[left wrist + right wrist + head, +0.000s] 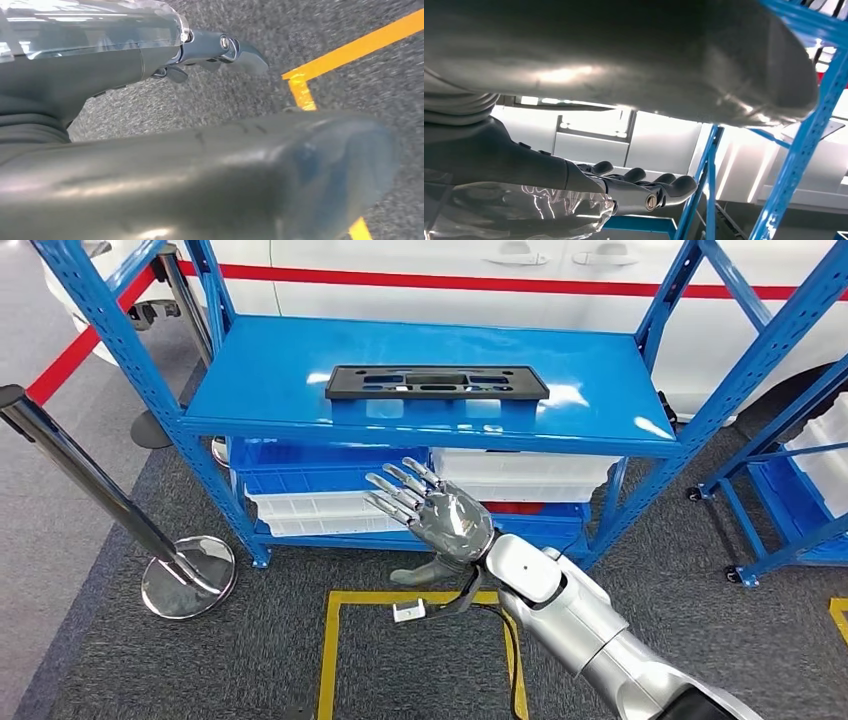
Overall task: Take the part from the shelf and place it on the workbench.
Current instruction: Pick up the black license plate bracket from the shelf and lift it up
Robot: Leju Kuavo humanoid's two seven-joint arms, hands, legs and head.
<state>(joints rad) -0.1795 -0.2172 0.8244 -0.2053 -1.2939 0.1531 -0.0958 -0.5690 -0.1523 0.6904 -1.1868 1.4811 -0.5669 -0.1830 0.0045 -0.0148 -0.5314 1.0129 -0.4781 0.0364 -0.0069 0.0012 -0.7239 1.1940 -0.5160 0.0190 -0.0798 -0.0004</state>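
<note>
From the head view I have the part (437, 383), a flat black slotted plate, lying flat on the top deck of the blue shelf (300, 390), near the middle and a little back from the front edge. Nothing touches it.

My right robot hand (440, 512) is raised in front of the shelf, below the front lip of the top deck and well short of the part. Its fingers (400, 490) are spread and extended, holding nothing; the right wrist view shows them stretched out side by side (644, 176) with a blue upright (706, 185) just past them. The deck's front edge lies between this robot hand and the part.

My left robot hand (225, 50) shows in the left wrist view over grey carpet (350, 20) and a yellow floor line (350, 52). Its fingers are open.

Around the shelf: blue and white bins (330, 490) are stacked on the lower level, directly behind the right robot hand. A chrome stanchion post (90, 475) with a round base (188, 575) stands to the left, near the shelf's front leg. A white vehicle body and a red barrier belt are behind the shelf. A second blue rack (790, 490) stands at the right. A yellow square outline (335, 640) marks the carpet below, with a small white camera (408, 611) on a bracket fixed to the wrist.
</note>
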